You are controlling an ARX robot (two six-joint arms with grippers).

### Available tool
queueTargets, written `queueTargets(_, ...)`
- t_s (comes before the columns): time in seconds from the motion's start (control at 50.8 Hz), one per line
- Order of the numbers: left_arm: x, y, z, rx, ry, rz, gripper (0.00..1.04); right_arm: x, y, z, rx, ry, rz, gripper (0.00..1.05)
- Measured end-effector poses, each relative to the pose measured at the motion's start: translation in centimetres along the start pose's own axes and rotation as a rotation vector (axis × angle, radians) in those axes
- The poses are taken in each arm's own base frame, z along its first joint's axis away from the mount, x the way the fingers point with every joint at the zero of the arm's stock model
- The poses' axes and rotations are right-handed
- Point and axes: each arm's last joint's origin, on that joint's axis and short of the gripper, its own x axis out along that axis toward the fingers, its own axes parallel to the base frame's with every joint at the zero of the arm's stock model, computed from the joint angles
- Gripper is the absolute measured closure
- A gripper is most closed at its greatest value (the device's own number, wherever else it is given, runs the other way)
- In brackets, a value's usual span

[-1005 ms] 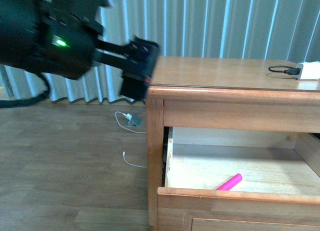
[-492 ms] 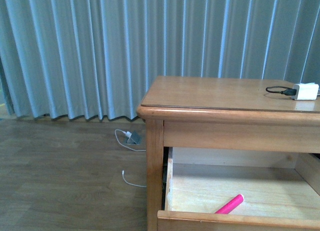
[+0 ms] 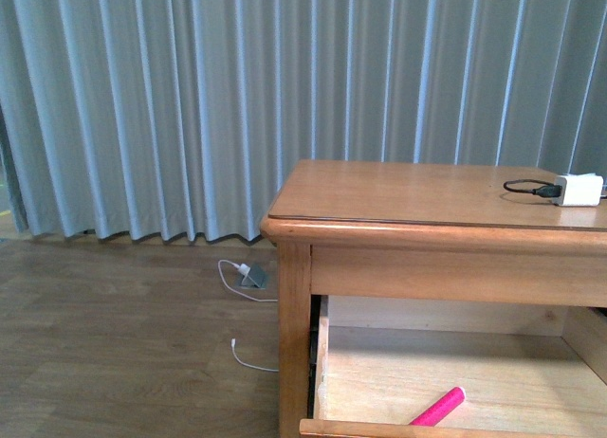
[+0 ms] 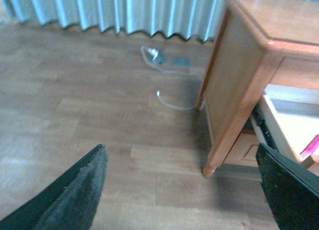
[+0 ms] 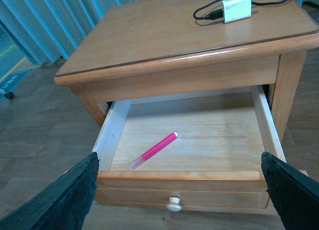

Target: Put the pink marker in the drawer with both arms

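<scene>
The pink marker [image 5: 155, 149] lies loose on the pale floor of the drawer [image 5: 269, 121], which stands pulled out from the dresser [image 5: 174, 31]. The marker rests slantwise, touching neither side wall, with its paler end towards the drawer front.

So the placing looks done, and the step in hand is probably shutting the drawer. That calls for a square, slow push on the drawer front near its round knob [image 5: 174, 204], so the drawer runs straight on its rails and the marker does not roll. The fingers should stay out of the gap under the dresser top.

The right hand [image 5: 179, 156] hovers in front of the dresser above the drawer, its fingers spread wide and holding nothing. The left hand [image 4: 180, 148] is also wide and empty, off the dresser's side over the floor.

On the dresser top sits a white adapter [image 5: 236, 7] with a black cable. A white cable [image 4: 172, 101] trails on the floor beside the dresser.

The front view shows neither arm and cuts off the drawer front and the marker's lower end. The left wrist view catches only a sliver of pink. Below the knob, the drawer front's lower edge and a strip of floor can be made out.
</scene>
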Motion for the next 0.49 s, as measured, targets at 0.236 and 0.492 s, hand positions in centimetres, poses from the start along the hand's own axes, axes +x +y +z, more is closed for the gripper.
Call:
queueTargets(0.236, -0.2, 1.5, -2.0, 0.066, -0.132, -0.023, 0.62, 0.0, 0.0, 0.0, 0.000, 0.000, 0.000, 0.08)
queueTargets(0.492, -1.0, 1.6, -3.5, 0.078, -0.117, -0.029, 1.01, 0.0, 0.0, 0.0, 0.000, 0.000, 0.000, 0.08)
